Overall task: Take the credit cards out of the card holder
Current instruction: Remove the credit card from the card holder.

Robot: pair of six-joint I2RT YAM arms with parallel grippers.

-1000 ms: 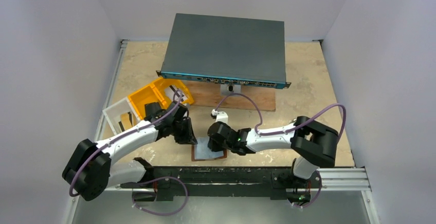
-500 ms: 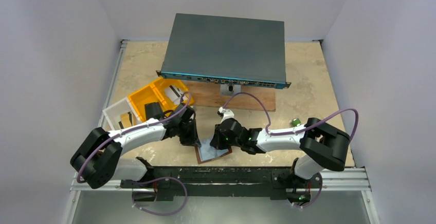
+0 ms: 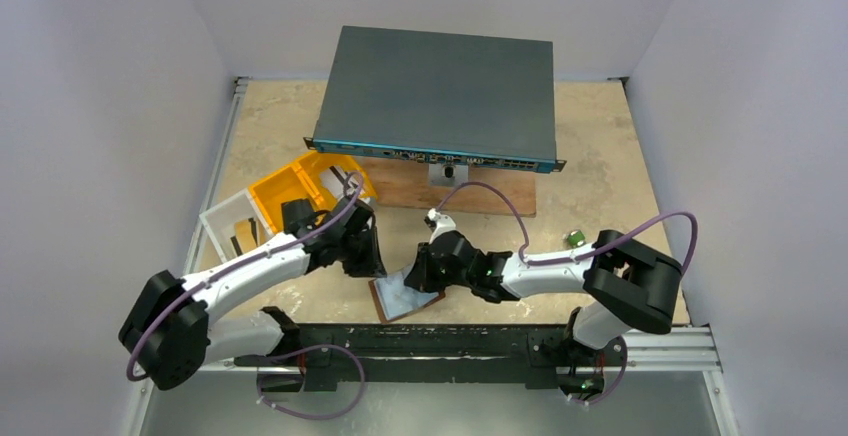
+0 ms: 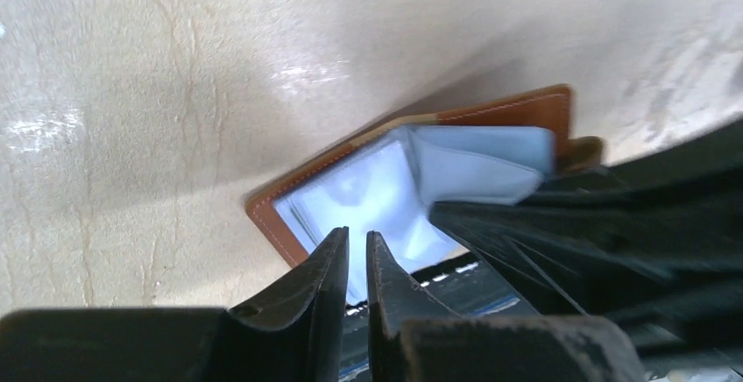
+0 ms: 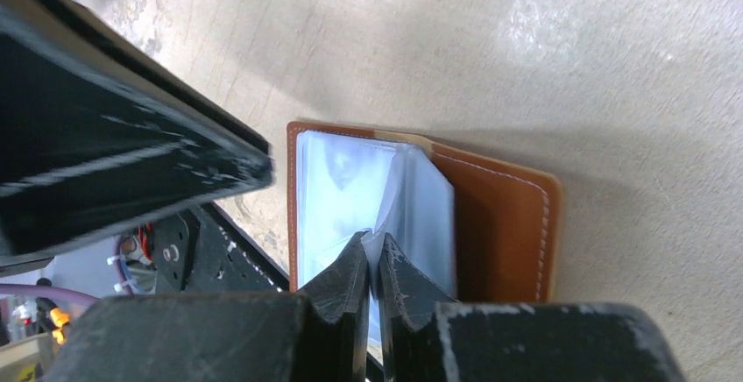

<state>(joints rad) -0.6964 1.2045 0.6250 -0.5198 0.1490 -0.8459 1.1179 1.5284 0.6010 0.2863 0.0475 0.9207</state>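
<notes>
The brown leather card holder (image 3: pixel 405 298) lies open near the table's front edge, its pale clear pockets facing up. My right gripper (image 3: pixel 413 278) is over it, shut on one clear pocket leaf (image 5: pixel 412 207), which it lifts off the brown cover (image 5: pixel 499 224). My left gripper (image 3: pixel 373 268) hangs just left of the card holder (image 4: pixel 272 220). Its jaws (image 4: pixel 357 240) are almost together with a thin slit and nothing between them. No credit card shows in the pockets. A pale card with dark marks (image 3: pixel 336 175) lies in the yellow tray.
A yellow tray (image 3: pixel 290 188) and a clear box (image 3: pixel 228 224) stand at the left. A grey network switch (image 3: pixel 440 96) rests on a wooden board (image 3: pixel 480 191) at the back. A small green object (image 3: pixel 573 238) lies to the right. The black rail (image 3: pixel 450 341) runs along the near edge.
The right gripper stayed shut and rose a little. The card holder turned and slid slightly left. The left gripper was already at the holder's left edge, then drew back a little up-left.
</notes>
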